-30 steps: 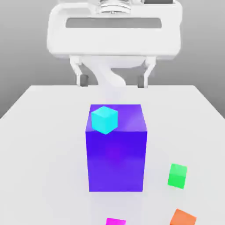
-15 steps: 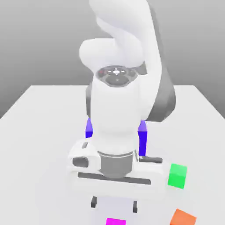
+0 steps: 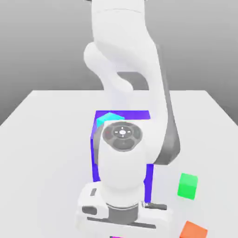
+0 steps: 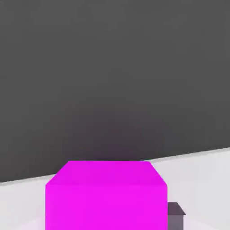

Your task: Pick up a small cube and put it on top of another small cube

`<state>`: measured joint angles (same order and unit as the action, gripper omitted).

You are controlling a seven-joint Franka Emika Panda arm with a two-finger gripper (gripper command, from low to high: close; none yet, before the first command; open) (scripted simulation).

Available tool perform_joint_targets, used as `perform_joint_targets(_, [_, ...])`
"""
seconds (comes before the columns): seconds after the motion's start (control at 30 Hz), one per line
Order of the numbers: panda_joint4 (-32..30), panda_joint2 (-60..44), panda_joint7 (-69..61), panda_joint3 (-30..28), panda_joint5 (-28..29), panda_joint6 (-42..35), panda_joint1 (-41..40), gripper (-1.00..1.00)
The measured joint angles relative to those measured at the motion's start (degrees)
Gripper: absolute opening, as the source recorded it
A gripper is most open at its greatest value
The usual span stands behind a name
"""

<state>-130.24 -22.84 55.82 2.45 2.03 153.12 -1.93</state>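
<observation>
On a smooth white table (image 3: 46,139) against a plain grey backdrop, left to right: glossy white arm bent low over a big blue-purple block (image 3: 95,158) topped by a cyan cube (image 3: 103,119), gripper (image 4: 112,224) clamped narrowly on the matte magenta cube (image 4: 106,195), green cube (image 3: 188,186) near an orange cube (image 3: 193,230).

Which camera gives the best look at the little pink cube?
The hand view: the magenta cube sits close up, its top and front faces plain, with a dark fingertip beside it. In the exterior view the arm's hand covers it; only a thin magenta sliver peeks out at the picture's lower edge.
</observation>
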Motion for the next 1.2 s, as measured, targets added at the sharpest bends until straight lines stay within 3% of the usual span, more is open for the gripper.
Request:
perform_joint_targets(0.37, [-5.23, 13.55, 20.56, 8.79, -11.15, -0.53, 9.10, -1.00])
perform_joint_targets(0.63, [-10.65, 22.43, 43.09, 14.10, -14.46, 0.41, 18.66, -1.00])
perform_joint_targets(0.8, [-14.34, 26.77, 59.46, 17.22, -13.16, 1.41, 22.99, -1.00])
perform_joint_targets(1.03, [-25.25, 27.46, 79.24, 16.72, -6.34, -0.06, 15.91, -1.00])
perform_joint_targets(1.2, [-26.21, 24.00, 84.13, 16.58, -2.08, 2.68, 14.29, -1.00])
